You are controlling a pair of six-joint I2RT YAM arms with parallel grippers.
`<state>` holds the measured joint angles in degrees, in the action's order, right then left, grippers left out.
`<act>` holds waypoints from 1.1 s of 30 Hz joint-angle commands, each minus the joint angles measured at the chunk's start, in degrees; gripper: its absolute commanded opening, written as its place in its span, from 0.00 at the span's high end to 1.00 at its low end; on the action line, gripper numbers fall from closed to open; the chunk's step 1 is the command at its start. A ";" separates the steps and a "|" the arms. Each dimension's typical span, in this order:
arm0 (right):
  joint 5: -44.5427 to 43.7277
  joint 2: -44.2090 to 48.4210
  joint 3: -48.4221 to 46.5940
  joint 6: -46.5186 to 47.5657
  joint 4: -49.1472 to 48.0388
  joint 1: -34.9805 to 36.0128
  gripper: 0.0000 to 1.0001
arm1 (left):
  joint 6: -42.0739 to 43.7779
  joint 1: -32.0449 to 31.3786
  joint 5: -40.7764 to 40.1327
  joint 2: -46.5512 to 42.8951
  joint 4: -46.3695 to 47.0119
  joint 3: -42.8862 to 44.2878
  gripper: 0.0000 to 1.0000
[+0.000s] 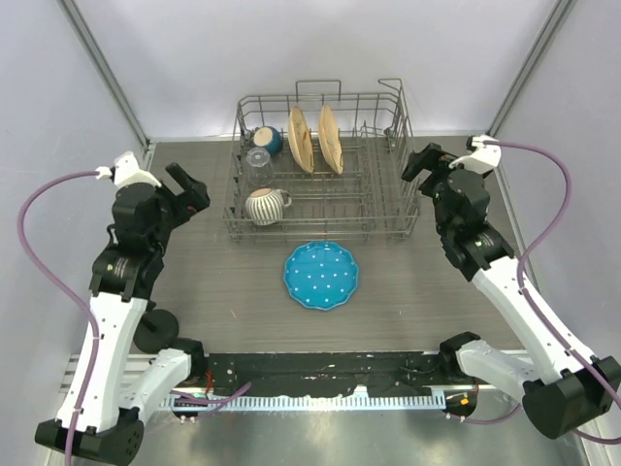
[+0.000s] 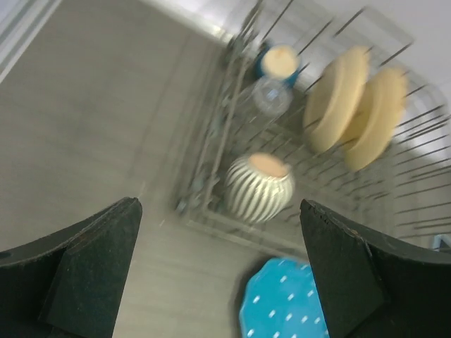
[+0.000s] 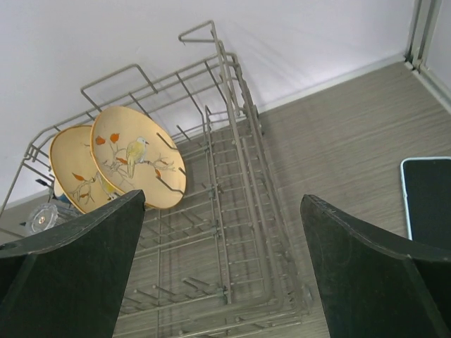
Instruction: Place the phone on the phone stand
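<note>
Robotics lab test cell dressed with kitchenware. A grey wood-grain table is boxed in by plain white panels and metal frame posts. The cabled left arm and right arm are bolted at its edge. A wire dish rack holds plates.

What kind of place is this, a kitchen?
Likely a robot test booth staged like a kitchen: bare white walls, a wire dish rack holding plates, a blue plate on the table.
</note>
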<state>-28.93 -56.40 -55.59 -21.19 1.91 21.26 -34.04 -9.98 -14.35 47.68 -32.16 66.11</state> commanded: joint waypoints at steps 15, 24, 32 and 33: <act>6.08 -13.38 -11.03 -2.72 2.75 5.90 0.02 | -23.58 0.40 -28.85 0.57 -48.82 3.75 0.00; 6.43 -12.59 -10.50 -2.54 2.04 7.13 0.02 | -33.63 0.40 -36.36 -3.73 -63.02 8.44 0.00; 4.94 -11.27 -9.53 -1.66 1.78 7.13 0.02 | -34.78 0.49 -29.86 -2.77 -63.02 5.35 0.00; 4.67 -11.27 -9.53 -1.57 1.78 7.13 0.02 | -34.69 0.49 -29.86 -2.68 -63.02 4.83 0.01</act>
<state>-22.74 -70.04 -64.18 -23.88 5.89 28.29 -66.22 -9.72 -44.47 43.86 -77.36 71.88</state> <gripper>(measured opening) 0.978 0.996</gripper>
